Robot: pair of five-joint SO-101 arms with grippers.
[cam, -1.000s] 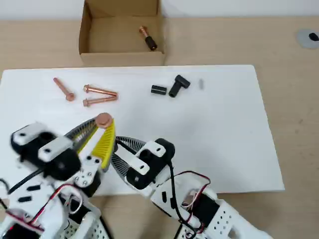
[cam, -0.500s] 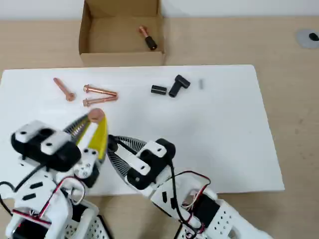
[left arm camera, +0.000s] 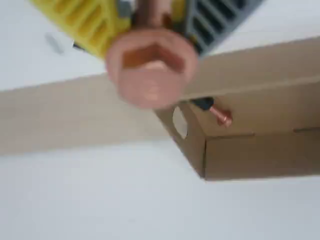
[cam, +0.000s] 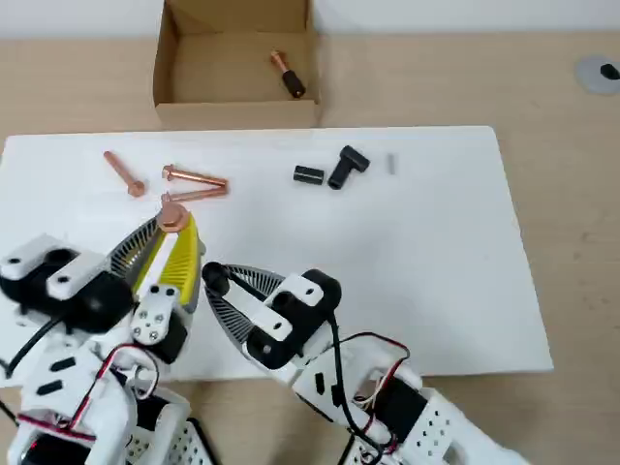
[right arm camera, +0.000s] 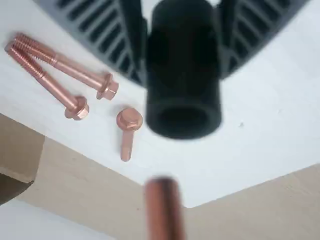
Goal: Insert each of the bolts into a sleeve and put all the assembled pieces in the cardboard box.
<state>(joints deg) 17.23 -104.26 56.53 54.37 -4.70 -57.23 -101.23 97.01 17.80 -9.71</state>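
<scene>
Left pincer grips a bolt, shank mostly hidden; right pincer clamps a sleeve.

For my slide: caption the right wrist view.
Right gripper holds black sleeve; three loose copper bolts lie on the white sheet.

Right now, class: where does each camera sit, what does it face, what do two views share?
High view: fixed overhead, facing down on white sheet, open cardboard box, both arms.
Left wrist view: rides that arm, facing the box past the left gripper, shut on a copper hex-head bolt.
Right wrist view: rides that arm, facing three loose copper bolts past the right gripper, shut on a black cylindrical sleeve.
Shared: high and left wrist views show the box.
</scene>
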